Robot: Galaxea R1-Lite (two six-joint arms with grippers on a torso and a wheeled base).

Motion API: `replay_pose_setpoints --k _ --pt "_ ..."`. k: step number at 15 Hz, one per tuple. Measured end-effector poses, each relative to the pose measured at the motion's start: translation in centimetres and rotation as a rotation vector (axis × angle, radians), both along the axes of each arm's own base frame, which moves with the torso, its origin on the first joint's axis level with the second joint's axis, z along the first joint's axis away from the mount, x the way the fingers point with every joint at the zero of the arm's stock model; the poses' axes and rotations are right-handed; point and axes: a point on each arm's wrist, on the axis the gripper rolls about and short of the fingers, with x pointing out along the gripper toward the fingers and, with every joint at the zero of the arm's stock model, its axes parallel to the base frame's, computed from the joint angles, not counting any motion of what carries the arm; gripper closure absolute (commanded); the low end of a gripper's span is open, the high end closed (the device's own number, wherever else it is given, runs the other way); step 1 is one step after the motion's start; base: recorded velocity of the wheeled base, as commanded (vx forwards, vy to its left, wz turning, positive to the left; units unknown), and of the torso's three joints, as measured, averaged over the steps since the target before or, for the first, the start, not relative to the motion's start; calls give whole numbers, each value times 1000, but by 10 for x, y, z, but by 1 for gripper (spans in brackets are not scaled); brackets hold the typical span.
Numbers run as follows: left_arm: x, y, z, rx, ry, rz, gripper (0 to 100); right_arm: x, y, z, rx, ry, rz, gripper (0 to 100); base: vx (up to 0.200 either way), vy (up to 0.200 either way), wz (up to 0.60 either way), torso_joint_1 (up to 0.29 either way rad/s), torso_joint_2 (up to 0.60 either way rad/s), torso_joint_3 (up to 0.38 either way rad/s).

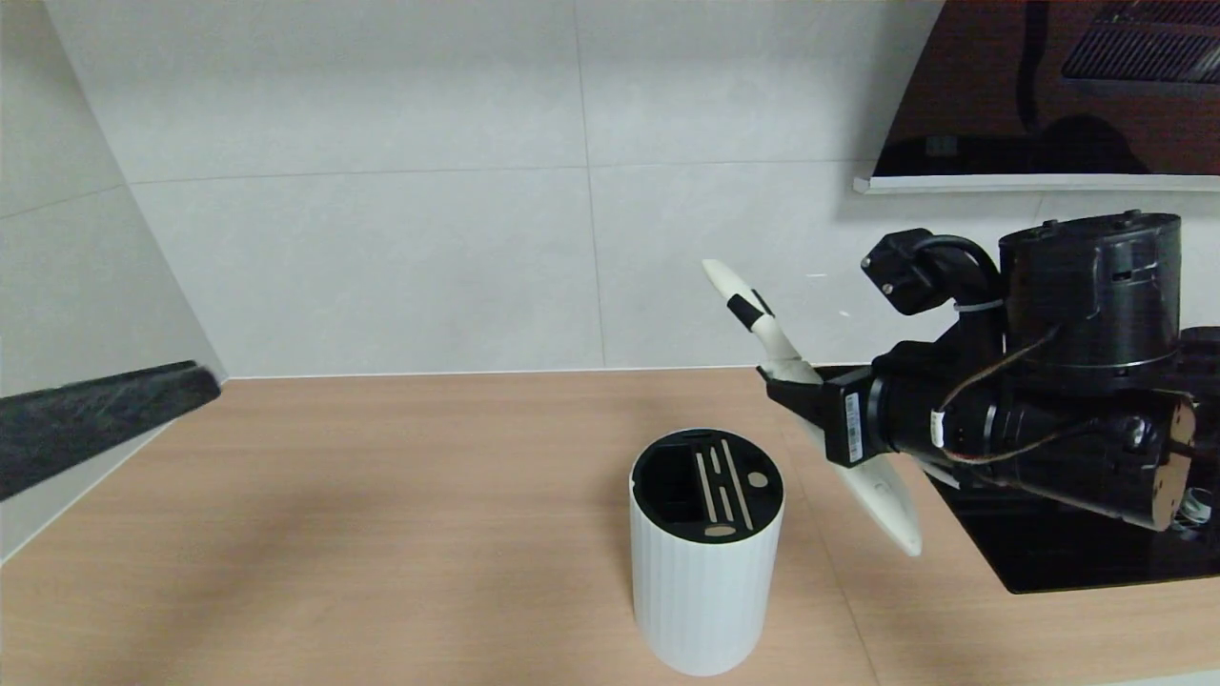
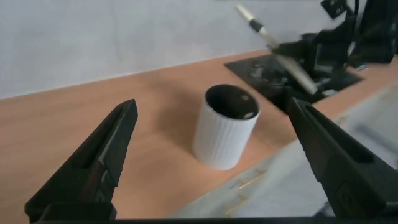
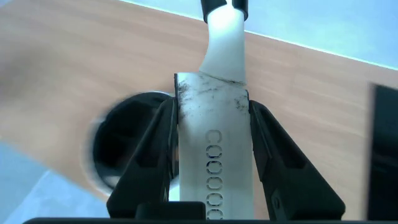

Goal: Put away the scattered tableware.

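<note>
A white ribbed utensil holder (image 1: 705, 562) with a black slotted top stands upright on the wooden counter (image 1: 381, 495). Just to its right and above counter level, my right gripper (image 1: 796, 386) is shut on a white knife (image 1: 882, 500) held at a slant, handle with a black band up toward the wall, blade tip down beside the holder. In the right wrist view the knife (image 3: 214, 137) lies clamped between the fingers (image 3: 155, 143), with the holder (image 3: 118, 143) below. My left gripper (image 2: 211, 107) hangs open to the left of the holder (image 2: 224, 134), well apart from it; the knife (image 2: 273, 43) shows beyond.
A black glass cooktop (image 1: 1067, 553) is set into the counter at the right, under a dark range hood (image 1: 1048, 86). A tiled wall closes the back. A dark bar (image 1: 95, 414) juts in at the left. Bare counter stretches left of the holder.
</note>
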Motion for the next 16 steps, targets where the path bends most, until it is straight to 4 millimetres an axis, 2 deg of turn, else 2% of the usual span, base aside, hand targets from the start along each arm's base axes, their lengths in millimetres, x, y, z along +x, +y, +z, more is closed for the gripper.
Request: replay_pose_setpoints --k 2,6,11,16 --pt "25 -18 -5 -81 34 -99 0 -14 13 -2 27 25 49 100 0 0 0 0 0 0" --pt "61 -56 -32 -152 100 -199 0 -38 37 -5 50 41 90 100 0 0 0 0 0 0" --pt "78 -86 -36 -410 248 -262 0 -46 50 0 143 16 130 100 0 0 0 0 0 0" --pt "97 -101 -52 -418 305 -187 0 -46 68 -12 164 35 143 100 0 0 0 0 0 0"
